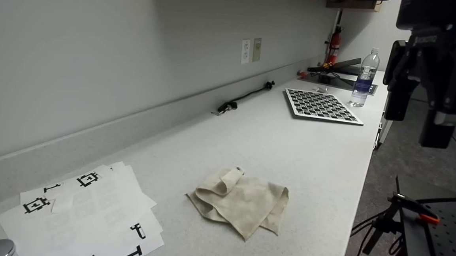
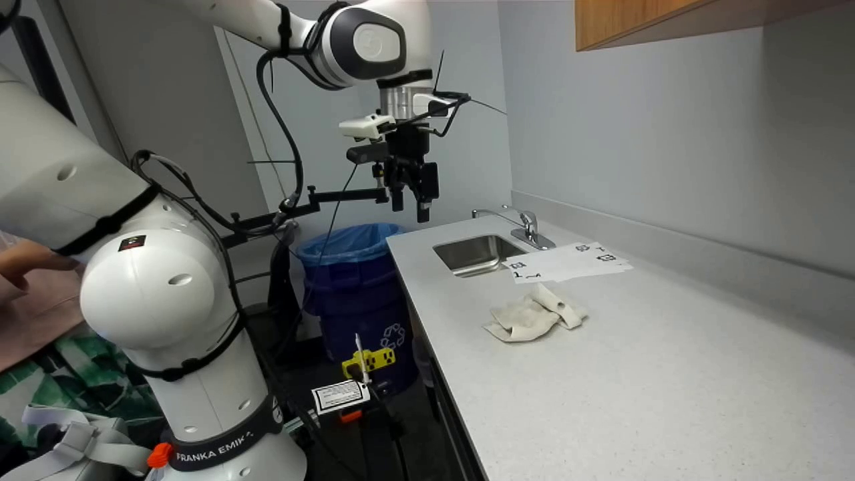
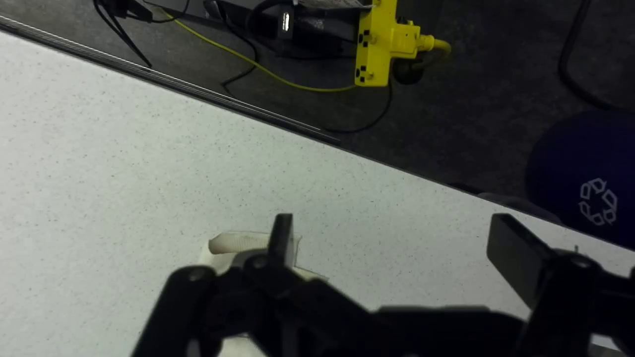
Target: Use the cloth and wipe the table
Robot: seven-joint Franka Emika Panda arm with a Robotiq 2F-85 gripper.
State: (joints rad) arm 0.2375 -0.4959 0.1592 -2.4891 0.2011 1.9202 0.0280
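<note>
One rumpled beige cloth lies on your tabletop near printed sheets; your pincer hangs higher, spread wide, holding nothing.

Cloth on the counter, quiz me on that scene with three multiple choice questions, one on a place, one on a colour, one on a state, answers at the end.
1. How does the cloth lie relative to the printed sheets on the counter?
A. On top of them
B. Underneath them
C. Beside them, apart

2. What colour is the liner in the recycling bin?
A. Green
B. Blue
C. White

3. What state is the gripper in?
A. Open, holding nothing
B. Closed on the cloth
C. Closed, holding nothing

1 C: bare counter shows between the two in an exterior view.
2 B: an exterior view shows it light blue.
3 A: in the wrist view the fingertips stand wide apart, gripping nothing.
</note>
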